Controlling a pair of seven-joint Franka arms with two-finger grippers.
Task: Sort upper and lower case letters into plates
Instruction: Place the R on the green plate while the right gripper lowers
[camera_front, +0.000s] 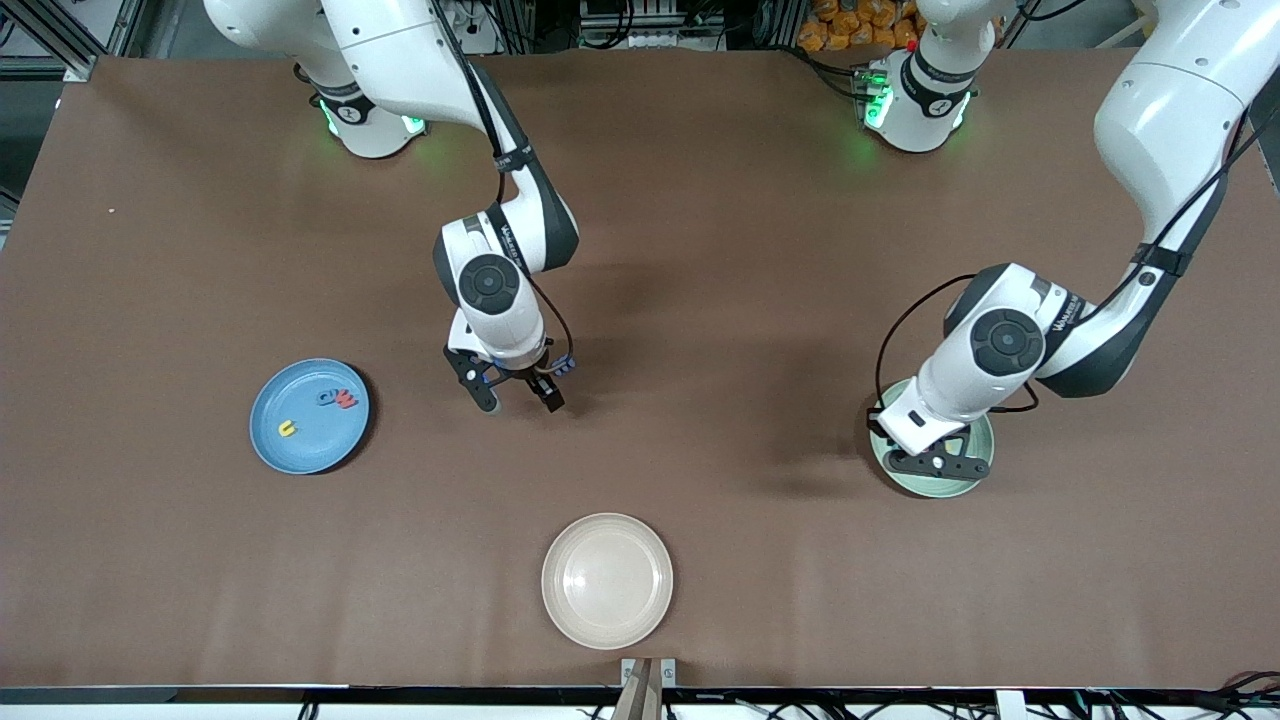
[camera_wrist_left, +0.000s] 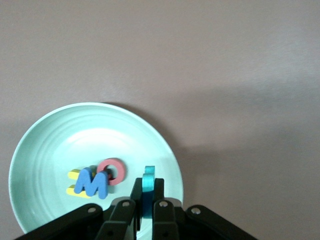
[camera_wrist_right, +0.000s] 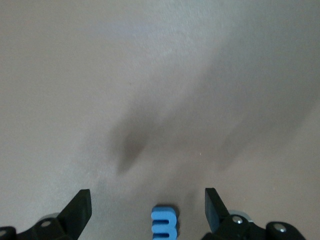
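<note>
On the brown counter (camera_front: 700, 250), the blue plate (camera_front: 300, 445) toward the right arm's end holds three small letters (camera_front: 336, 399). The right hand (camera_front: 520, 398) hangs open over a blue letter on the counter. The left hand (camera_front: 935, 462) is over the pale green plate (camera_front: 985, 455); the cream plate (camera_front: 607, 580) lies nearest the camera.
</note>
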